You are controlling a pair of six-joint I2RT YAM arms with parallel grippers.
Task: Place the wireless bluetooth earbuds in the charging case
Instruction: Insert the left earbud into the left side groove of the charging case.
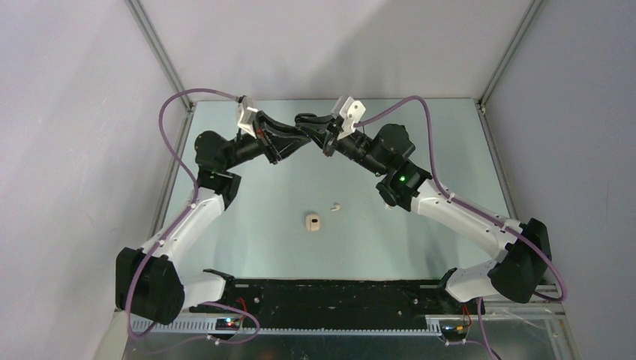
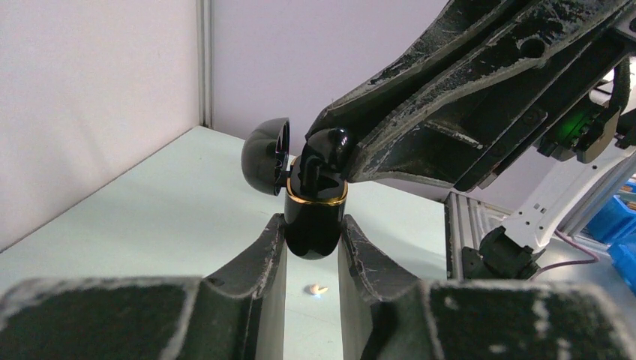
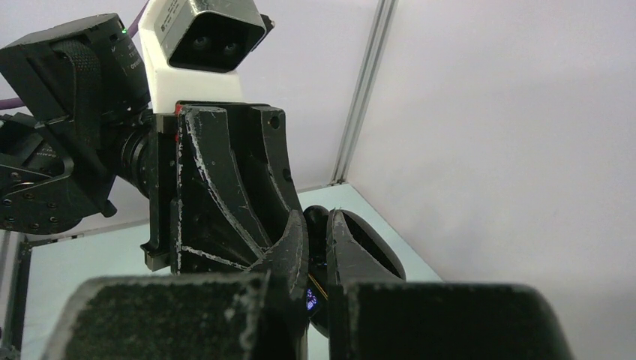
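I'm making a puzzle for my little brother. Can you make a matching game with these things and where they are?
1 black case
2 black earbud
3 cream case
4 cream earbud

a on the table, the right-hand piece
b gripped in the left end effector
c on the table, the left-hand piece
d in the right end effector

Pairs: 1-b, 2-d, 3-c, 4-a

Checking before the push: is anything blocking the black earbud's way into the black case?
Nothing visible. The lid is swung open, and the black earbud sits at the mouth of the black case.
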